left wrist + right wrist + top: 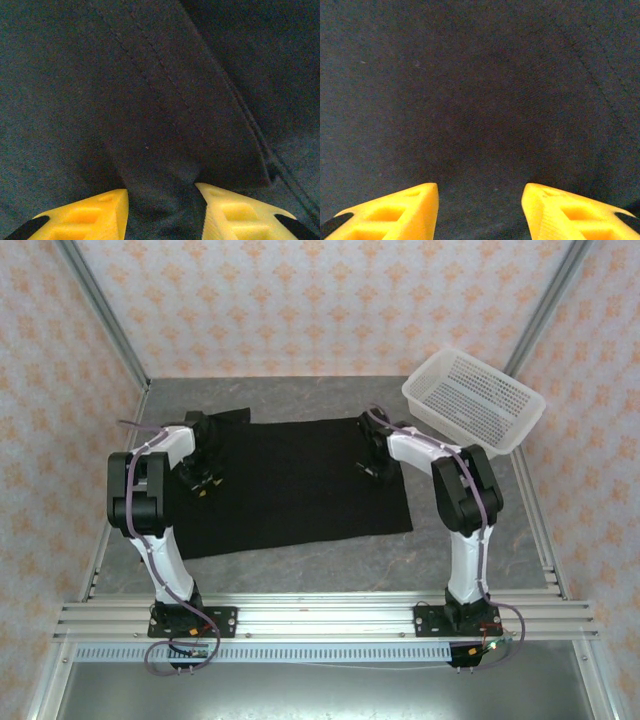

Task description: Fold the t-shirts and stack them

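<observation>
The left arm (150,505) and right arm (465,495) stand on black base plates bolted to the aluminium rail (320,618). Above the rail, each has white shells, black joint housings and a purple cable clipped along its length, looping loose just below the rail. The left gripper (162,195) and right gripper (480,190) carry yellow moulded wedge fingers (395,215) with recessed pockets and black backing.

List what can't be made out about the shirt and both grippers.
- Top view: the t-shirt shows plain black; the cloth itself hides its underside.
- Top view: left gripper and right gripper are too small to judge their jaws.
- Left wrist view: a cloth ridge runs between the fingers, cut off at the bottom edge; pinched or loose is unclear.
- Right wrist view: jaws apart; whether the fingers touch cloth is unclear.
</observation>
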You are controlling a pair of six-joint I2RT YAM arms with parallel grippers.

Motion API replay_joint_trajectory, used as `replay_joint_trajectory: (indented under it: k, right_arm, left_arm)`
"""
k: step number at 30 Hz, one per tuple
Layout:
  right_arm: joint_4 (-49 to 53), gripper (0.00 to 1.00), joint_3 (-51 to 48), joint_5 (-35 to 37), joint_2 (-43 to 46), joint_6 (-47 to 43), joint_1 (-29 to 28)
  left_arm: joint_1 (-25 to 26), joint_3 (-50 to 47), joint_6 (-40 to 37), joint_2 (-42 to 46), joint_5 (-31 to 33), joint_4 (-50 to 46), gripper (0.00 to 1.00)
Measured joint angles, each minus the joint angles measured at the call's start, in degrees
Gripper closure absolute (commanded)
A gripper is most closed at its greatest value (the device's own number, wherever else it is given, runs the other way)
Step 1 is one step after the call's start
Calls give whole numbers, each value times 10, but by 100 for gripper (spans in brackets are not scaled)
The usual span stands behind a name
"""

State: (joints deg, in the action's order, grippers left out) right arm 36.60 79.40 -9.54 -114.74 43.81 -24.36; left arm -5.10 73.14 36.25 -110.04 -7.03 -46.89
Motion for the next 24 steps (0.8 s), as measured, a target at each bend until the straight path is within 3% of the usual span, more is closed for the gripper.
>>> replay_joint_trajectory:
  k: [6,10,14,20,24]
  right_arm:
    - [25,47,-76,4,63,10,-9]
    - [46,43,-69,21,67,-8,-10]
    - [62,40,-6,30,64,-50,-10]
    - [52,35,98,13,52,-110,-6]
    - [52,34,132,-10,44,-127,2]
  left_arm:
    - [16,-53,-3,49,10,-35,59]
    - [21,-9,-10,59,30,-75,51]
    - [48,162,-23,24,51,-90,43]
    - [105,450,-54,-148,121,-96,29]
    - [133,546,-75,-252,164,-100,27]
